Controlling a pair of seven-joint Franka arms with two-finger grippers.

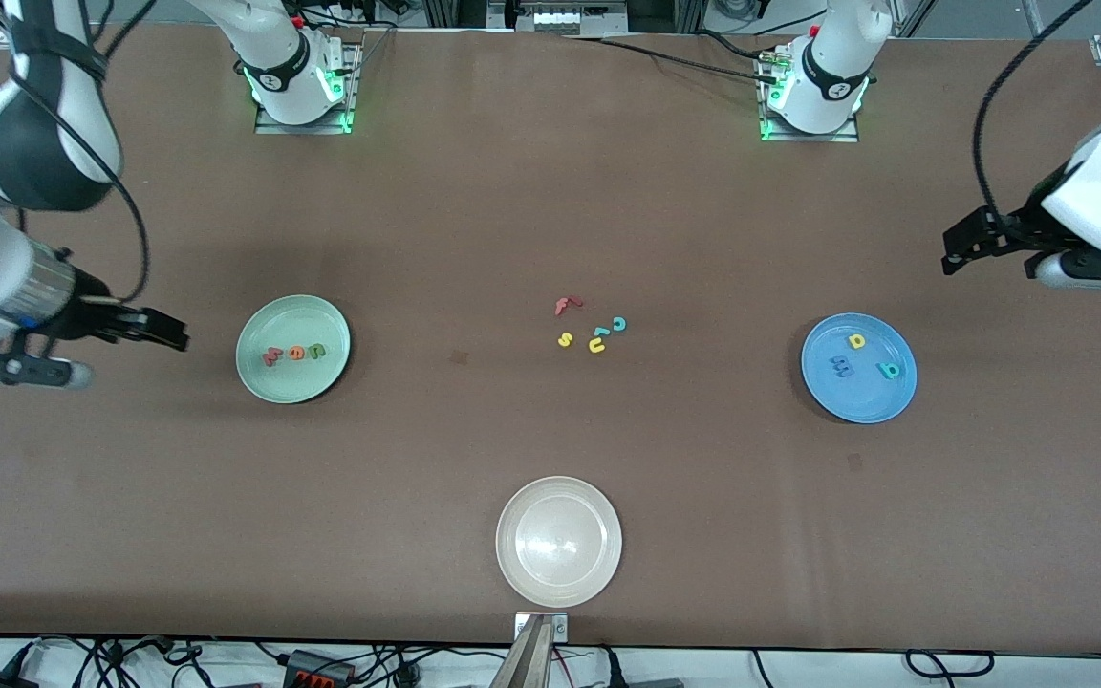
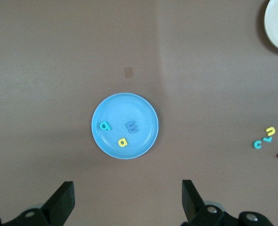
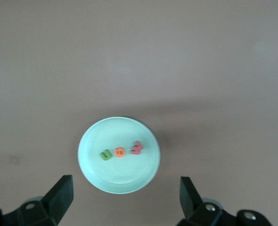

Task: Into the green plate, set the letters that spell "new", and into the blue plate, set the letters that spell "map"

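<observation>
The olive n (image 1: 317,351), orange e (image 1: 296,353) and pinkish-red w (image 1: 271,356) are shown lying in a row in the green plate (image 1: 254,368), and the blue m (image 1: 840,365), yellow a (image 1: 857,340) and teal p (image 1: 889,370) in the blue plate (image 1: 823,387). Each plate is flanked by its nearer arm: the right pincer (image 1: 144,327) toward the right arm's end, the left pincer (image 1: 976,239) toward the left arm's, both released and empty. On the brown counter (image 1: 417,449), the leftover letters (image 1: 593,327) lie mid-way between the plates, a beige-white plate (image 1: 512,573) nearer the camera; no further move appears required.

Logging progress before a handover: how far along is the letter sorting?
Looks finished: the n, e, w letters lie in the green plate, and the m, a, p letters in the blue plate. The left gripper and right gripper are open and empty. The leftover letters lie between the plates.
</observation>
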